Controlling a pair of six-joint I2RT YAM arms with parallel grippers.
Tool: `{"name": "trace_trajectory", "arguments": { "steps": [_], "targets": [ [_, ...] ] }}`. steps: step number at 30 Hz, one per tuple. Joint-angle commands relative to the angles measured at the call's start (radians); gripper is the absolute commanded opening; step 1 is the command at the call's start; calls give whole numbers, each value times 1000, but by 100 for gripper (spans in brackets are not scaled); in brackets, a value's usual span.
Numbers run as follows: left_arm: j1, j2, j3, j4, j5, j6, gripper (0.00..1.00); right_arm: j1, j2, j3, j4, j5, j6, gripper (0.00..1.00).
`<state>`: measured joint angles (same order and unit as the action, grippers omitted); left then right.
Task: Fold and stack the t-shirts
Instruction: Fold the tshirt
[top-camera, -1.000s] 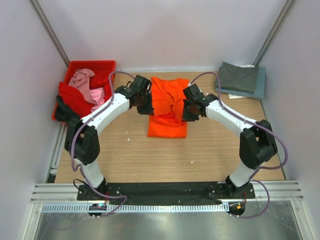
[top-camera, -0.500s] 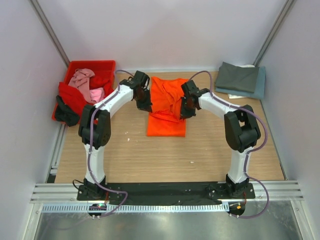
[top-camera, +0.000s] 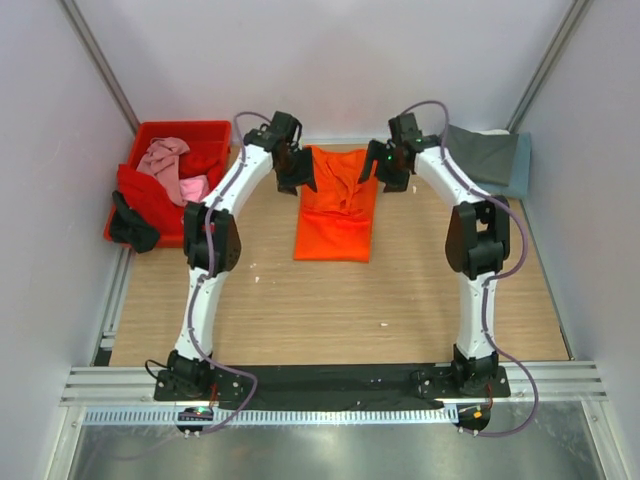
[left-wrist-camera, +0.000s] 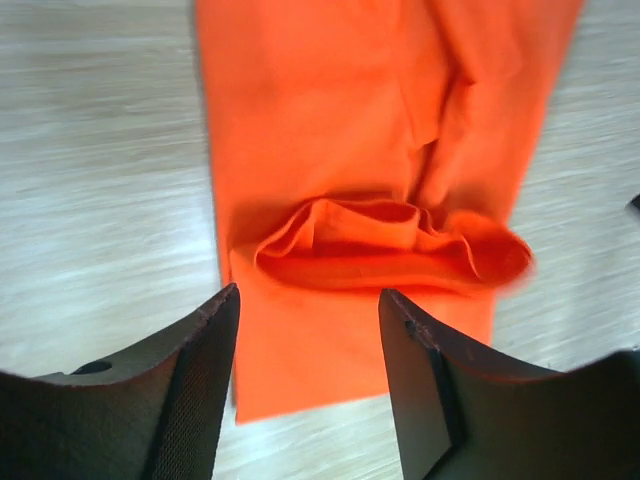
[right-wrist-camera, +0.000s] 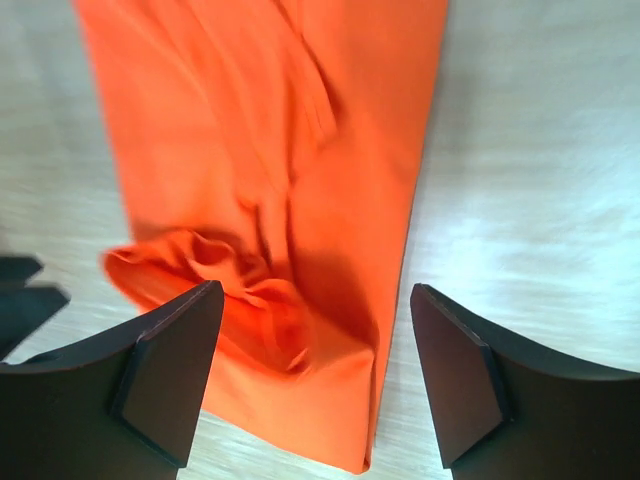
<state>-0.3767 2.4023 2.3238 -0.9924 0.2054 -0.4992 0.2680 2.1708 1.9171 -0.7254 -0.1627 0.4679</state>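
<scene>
Orange t-shirt (top-camera: 338, 205), centre of frame: plain bright orange. Upper left: crate (top-camera: 180, 126), red, with pink shirt (top-camera: 165, 158) and red shirt (top-camera: 140, 192), both plain; upper right: dark grey shirt (top-camera: 480, 150) over slate-blue shirt (top-camera: 516, 176). Table (top-camera: 300, 300): pale wood grain; left arm (top-camera: 201, 305) and right arm (top-camera: 470, 305): white, black joints.

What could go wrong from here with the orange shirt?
1. A bunched ridge lies across the orange shirt, just ahead of the open left fingers and right fingers. They might pinch only that loose layer and pull the fold apart.
2. The right arm reaches close by the grey shirt and could brush it.
</scene>
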Motion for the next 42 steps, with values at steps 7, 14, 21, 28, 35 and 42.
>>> {"name": "trace_trajectory", "arguments": {
  "steps": [7,14,21,28,35,42],
  "targets": [
    [-11,-495,-410,121,-147,-21,59,3,-368,-338,108,-150,-22,70],
    [-103,-598,-789,383,-12,-62,55,102,-399,-555,265,-340,-32,41],
    [-169,-503,-828,482,43,-119,49,105,-240,-491,366,-423,-15,38],
    [-200,-468,-882,512,29,-131,47,14,9,-251,328,-454,-11,38],
    [-212,-492,-981,529,20,-133,46,-19,175,-58,253,-412,15,38],
    [-228,-600,-986,477,-49,-105,46,-12,-32,-118,261,-380,5,57]
  ]
}}
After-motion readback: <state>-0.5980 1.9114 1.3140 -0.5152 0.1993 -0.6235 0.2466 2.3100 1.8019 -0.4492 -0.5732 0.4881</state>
